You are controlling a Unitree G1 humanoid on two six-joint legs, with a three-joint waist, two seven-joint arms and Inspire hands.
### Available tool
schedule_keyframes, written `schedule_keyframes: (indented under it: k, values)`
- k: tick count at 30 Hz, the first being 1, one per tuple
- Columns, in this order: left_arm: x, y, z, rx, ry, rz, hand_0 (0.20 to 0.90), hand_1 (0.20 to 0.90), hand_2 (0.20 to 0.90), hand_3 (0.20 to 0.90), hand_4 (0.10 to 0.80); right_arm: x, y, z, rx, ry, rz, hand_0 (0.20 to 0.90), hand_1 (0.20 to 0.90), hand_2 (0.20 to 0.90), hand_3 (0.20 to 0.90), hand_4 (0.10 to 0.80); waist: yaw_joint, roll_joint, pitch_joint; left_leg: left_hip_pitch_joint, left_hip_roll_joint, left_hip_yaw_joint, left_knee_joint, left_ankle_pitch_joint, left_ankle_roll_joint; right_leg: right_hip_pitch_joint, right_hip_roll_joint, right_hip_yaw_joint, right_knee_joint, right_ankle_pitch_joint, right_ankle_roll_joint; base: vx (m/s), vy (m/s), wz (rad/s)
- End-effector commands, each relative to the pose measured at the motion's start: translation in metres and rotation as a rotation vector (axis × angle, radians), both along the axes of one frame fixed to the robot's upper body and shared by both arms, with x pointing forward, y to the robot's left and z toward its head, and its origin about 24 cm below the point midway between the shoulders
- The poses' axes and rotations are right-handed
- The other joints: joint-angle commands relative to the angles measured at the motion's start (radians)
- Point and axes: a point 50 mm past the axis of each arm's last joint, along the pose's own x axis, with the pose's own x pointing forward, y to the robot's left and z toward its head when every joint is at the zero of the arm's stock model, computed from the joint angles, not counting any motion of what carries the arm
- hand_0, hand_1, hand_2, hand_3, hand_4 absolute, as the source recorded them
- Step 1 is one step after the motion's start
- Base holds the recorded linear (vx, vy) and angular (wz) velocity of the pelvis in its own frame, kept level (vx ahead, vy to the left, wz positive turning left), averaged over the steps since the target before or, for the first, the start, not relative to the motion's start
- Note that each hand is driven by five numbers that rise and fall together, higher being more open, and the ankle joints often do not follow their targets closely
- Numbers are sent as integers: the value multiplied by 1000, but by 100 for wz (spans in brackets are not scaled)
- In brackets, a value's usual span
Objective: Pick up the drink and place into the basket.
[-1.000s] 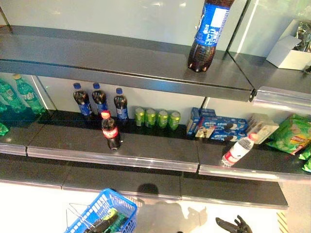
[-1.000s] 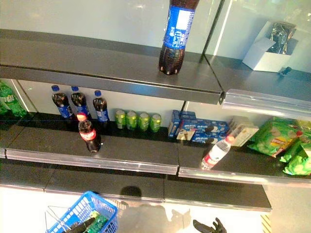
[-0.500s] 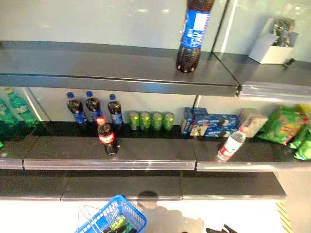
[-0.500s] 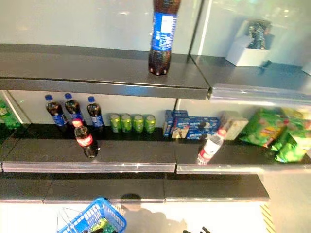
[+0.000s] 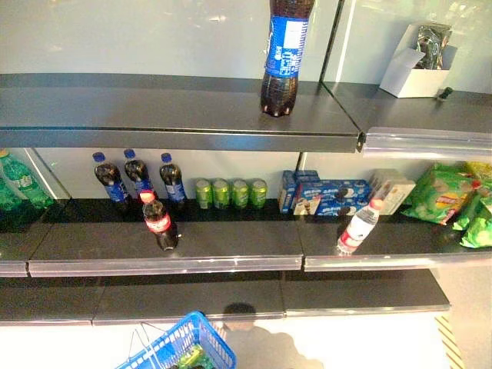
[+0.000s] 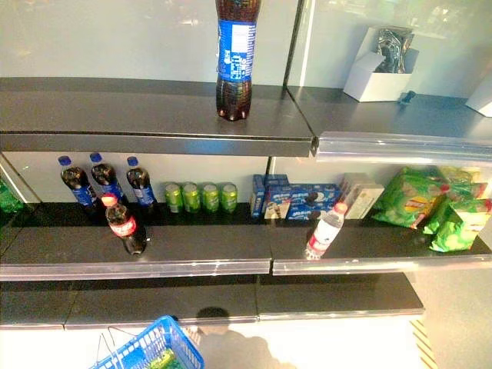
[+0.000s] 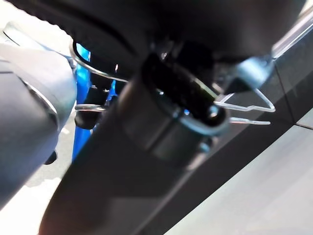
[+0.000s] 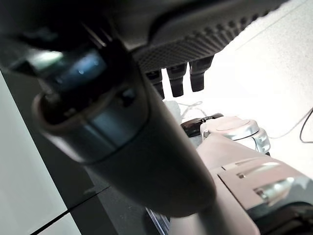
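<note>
Shelf [image 5: 169, 246], left hand [image 7: 146, 122] gripping basket handle [image 7: 244, 105]

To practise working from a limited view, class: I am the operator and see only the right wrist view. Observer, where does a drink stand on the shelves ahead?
Observer: A red-capped cola bottle stands alone near the front of the middle shelf, in front of three blue-capped bottles.
Operator: Where is the basket?
Observer: The blue basket shows low on the left, below the shelves, with something green inside.
Operator: Does the left robot hand hold it?
Observer: The left robot hand is close by the basket's wire handle; its grip is hidden.
</note>
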Motion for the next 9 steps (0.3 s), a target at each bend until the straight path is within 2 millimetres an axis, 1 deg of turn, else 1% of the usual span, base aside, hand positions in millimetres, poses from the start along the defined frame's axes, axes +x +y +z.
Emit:
schedule_keyframes:
  k: [1,9]
  values:
    - [64,4,17,-16,-292,-71,300,300,300,200,100,24,-17,7,-51,-64,23,900,900,900,900,800,1,47,10,-15,-57,-31,17,-9,34,52,2,-8,66,-48,23,0,0,0]
    - [64,2,16,-23,-296,-64,300,300,300,200,100,23,-20,8,-64,-71,10,900,900,900,900,800,1,49,8,-14,-62,-41,14,-13,35,55,1,-9,66,-56,24,0,0,0]
